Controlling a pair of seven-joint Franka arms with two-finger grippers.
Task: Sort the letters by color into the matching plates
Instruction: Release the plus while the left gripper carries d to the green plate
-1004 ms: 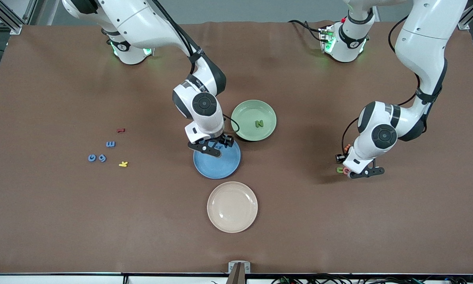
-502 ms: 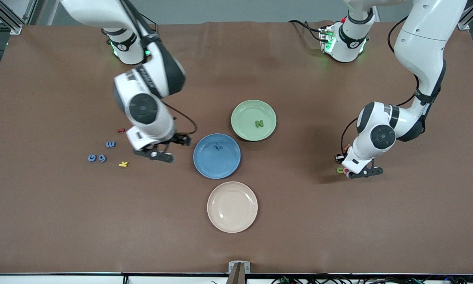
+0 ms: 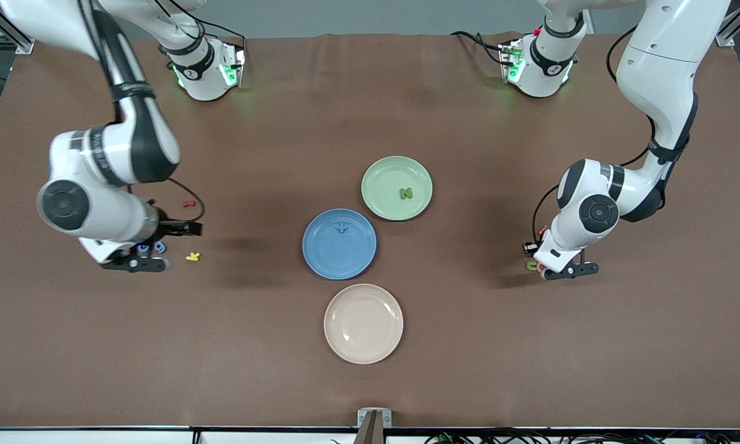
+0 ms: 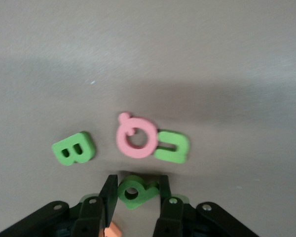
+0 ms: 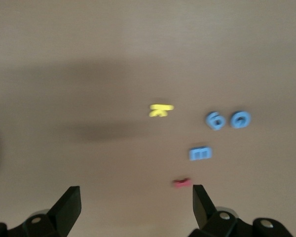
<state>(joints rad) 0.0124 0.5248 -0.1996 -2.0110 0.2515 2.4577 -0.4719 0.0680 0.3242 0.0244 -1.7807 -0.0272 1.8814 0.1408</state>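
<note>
The blue plate [image 3: 339,256] holds a blue + [image 3: 342,229]. Beside it, the green plate [image 3: 382,179] holds a green N [image 3: 405,193]. My left gripper [image 4: 136,185] is low at the table near the left arm's end [image 3: 558,269], shut on a green P [image 4: 136,190]. A green B [image 4: 74,148] and a green C [image 4: 171,146] lie close by. My right gripper [image 5: 135,197] hangs open with nothing in it, over the blue letters [image 3: 137,264]: a 9 [image 5: 215,120], a G [image 5: 240,119] and an E [image 5: 201,153].
A cream plate [image 3: 363,323] sits nearer the front camera than the blue plate. A pink letter [image 4: 135,140] touches the green C, and an orange letter [image 4: 112,229] lies under the left fingers. A yellow letter [image 3: 192,256] and a red letter [image 3: 189,203] lie by the blue ones.
The right arm has swung from the blue plate, leaving the + in it, to above the blue letters at its own end. My left gripper has closed on the green P.
</note>
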